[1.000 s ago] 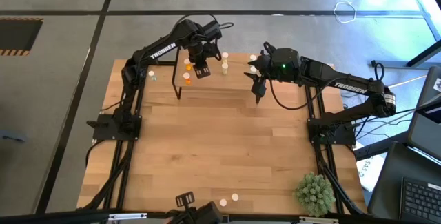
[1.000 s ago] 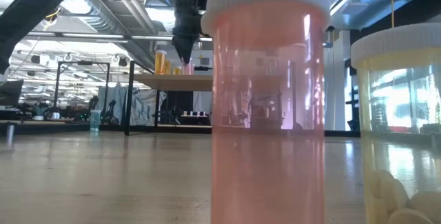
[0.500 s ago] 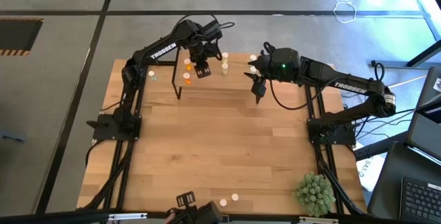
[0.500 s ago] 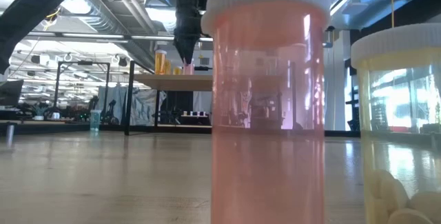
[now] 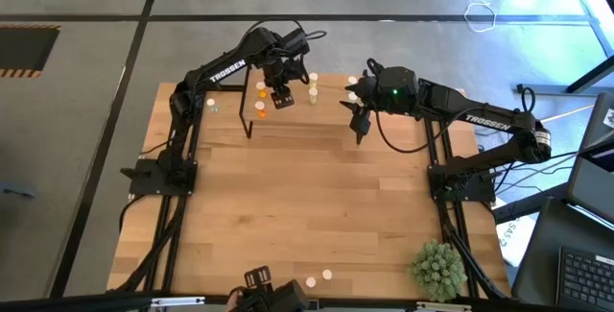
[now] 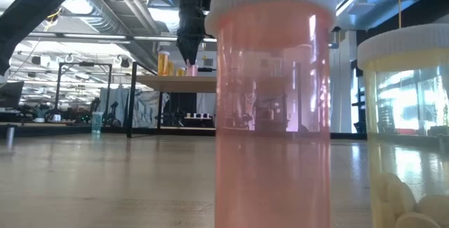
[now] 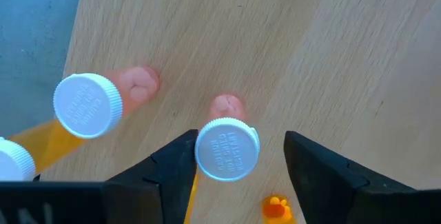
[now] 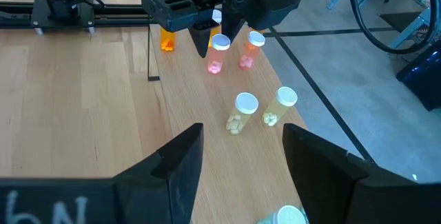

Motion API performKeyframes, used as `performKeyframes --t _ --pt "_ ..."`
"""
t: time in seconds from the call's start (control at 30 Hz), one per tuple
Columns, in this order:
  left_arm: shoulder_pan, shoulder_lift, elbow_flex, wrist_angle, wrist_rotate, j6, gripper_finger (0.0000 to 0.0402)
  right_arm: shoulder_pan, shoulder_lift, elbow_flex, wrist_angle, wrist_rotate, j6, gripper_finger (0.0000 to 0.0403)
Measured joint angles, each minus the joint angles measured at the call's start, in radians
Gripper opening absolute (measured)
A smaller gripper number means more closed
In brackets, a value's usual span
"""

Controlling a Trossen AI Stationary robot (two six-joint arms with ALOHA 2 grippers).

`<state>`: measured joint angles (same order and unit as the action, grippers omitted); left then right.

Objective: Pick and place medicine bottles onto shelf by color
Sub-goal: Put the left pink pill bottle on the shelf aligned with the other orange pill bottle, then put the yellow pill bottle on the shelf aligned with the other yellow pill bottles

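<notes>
Left gripper [image 7: 238,156] hung over shelf [image 7: 289,45], fingers [image 7: 172,162] spread, straddling pink bottle [image 7: 227,148] without touching; bottle stood upright on shelf. Second pink bottle [image 7: 88,105] stood beside it. Right gripper [image 8: 238,162] waited over shelf, fingers apart, empty. Two yellow bottles [image 8: 246,105] stood on shelf nearby.

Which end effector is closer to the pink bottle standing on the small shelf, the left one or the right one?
The left. The left end effector is directly above the pink bottle, one finger on each side of its cap. The right end effector hangs over the shelf, farther to the right.
</notes>
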<state>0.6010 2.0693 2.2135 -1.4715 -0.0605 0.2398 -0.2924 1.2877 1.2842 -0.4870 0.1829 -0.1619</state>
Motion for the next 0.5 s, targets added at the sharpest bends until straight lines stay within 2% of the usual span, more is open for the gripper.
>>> performKeyframes --t 0.5 --pt "0.0 -0.034 0.0 -0.001 -0.032 0.005 0.0267 0.0 0.0 0.0 0.0 0.0 0.0 0.0202"
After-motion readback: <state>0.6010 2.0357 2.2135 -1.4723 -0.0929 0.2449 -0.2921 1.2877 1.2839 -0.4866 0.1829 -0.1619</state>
